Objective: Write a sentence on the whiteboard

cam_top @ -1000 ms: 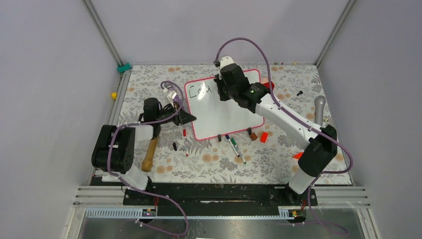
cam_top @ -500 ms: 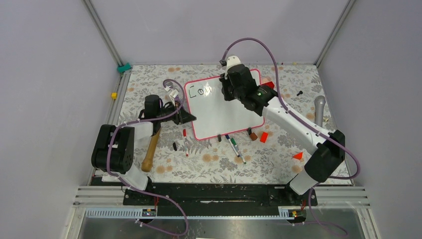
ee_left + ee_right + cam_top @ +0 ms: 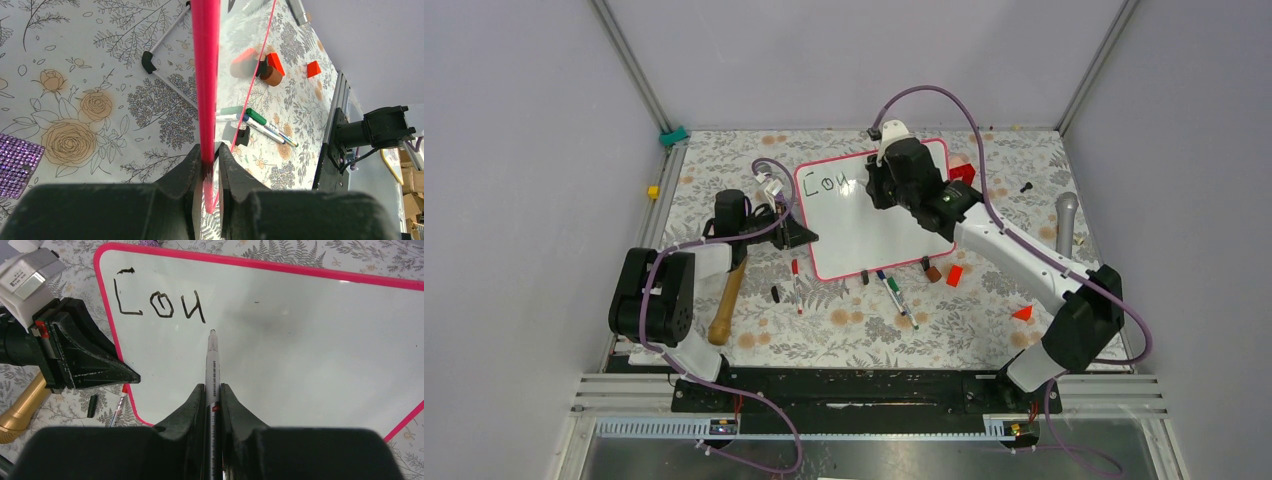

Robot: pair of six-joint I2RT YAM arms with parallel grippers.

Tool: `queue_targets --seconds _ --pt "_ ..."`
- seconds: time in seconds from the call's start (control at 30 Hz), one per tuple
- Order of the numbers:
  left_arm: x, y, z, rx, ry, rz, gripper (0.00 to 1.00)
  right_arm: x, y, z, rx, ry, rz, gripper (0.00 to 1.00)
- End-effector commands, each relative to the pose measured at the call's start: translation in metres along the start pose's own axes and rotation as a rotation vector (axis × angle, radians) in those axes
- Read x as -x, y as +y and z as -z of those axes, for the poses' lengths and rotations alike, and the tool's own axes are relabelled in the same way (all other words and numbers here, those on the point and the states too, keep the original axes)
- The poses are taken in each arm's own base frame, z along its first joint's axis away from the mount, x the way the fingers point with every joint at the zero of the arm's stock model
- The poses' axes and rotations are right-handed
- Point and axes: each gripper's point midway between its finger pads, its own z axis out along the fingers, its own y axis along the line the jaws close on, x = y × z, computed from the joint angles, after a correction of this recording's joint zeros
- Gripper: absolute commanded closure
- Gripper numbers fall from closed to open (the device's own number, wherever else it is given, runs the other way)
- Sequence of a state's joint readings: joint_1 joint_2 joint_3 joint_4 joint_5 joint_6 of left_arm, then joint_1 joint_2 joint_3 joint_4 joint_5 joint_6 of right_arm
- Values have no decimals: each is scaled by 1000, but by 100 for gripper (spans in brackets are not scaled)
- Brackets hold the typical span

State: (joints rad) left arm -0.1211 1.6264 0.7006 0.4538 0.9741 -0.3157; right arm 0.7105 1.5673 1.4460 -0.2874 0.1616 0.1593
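Note:
The whiteboard (image 3: 874, 230), glossy white with a pink-red frame, lies on the flowered table. Black lettering reading "Cou" (image 3: 159, 303) sits at its top left corner (image 3: 829, 183); nothing more of the sentence shows. My right gripper (image 3: 212, 389) is shut on a grey marker (image 3: 212, 360) whose tip points at the board just right of and below the "u". From above, this gripper (image 3: 879, 188) hovers over the board's upper middle. My left gripper (image 3: 210, 152) is shut on the whiteboard's pink frame (image 3: 205, 75), at the board's left edge (image 3: 805, 237).
A gold microphone (image 3: 725, 303) lies by the left arm. Loose markers (image 3: 894, 290), a red pen (image 3: 796, 283) and a black cap (image 3: 775, 293) lie below the board. Red blocks (image 3: 954, 275), a brown block (image 3: 933, 273), a red wedge (image 3: 1022, 313) and a grey microphone (image 3: 1066, 218) lie to the right.
The right gripper has moved rightward along the board's top row with the marker, and the lettering now reads "Cou". The left gripper has kept its grip on the frame.

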Motion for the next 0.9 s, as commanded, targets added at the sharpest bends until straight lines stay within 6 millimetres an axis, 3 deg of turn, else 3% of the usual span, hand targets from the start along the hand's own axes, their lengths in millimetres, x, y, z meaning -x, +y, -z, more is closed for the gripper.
queue_targets --seconds 0.0,0.3,0.57,0.87 --pt "1 22 -3 96 -17 -27 93 28 0 21 21 -114 -25 100" --pt "2 24 0 128 -54 -21 100 20 -16 20 -54 -118 17 100" --pt "1 29 1 167 -53 -12 100 17 -13 10 -47 -98 23 100" --pt "2 27 1 163 -70 -24 100 24 -7 12 -21 -110 -1 100"
